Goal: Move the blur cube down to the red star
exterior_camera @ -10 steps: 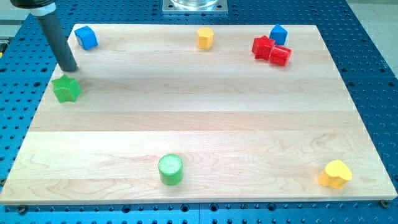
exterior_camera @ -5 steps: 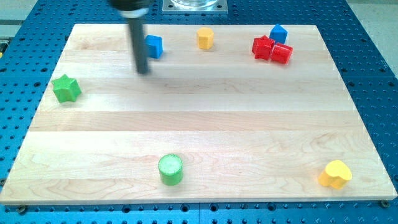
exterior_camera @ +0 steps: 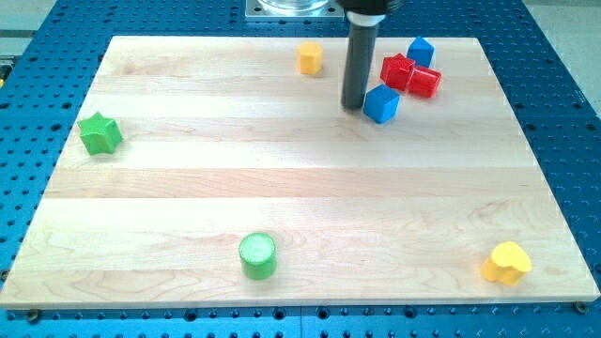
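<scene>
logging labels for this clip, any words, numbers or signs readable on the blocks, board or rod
None: no readable text anywhere in the view.
The blue cube beside my tip, the red star and the other blocks are plain.
The wooden board and the rod carry no marks.

Bright, even overhead light; sharp, soft shadows.

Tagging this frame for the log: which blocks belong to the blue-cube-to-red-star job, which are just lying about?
Job: blue cube beside my tip; red star.
Lying about: blue triangular block, red cylinder, orange block, green star, green cylinder, yellow block.
</scene>
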Robot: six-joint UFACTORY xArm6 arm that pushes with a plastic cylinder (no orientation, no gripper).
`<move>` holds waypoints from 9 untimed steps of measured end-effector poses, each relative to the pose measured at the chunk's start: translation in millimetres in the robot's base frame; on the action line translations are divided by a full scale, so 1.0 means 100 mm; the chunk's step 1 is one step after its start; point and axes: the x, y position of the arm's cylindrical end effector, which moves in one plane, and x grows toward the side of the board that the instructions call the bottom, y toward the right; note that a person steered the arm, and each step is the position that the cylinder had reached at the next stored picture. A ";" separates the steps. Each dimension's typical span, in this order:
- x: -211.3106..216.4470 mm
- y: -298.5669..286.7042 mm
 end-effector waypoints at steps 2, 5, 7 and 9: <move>0.27 0.37; 0.21 0.69; 0.26 0.70; 0.26 0.72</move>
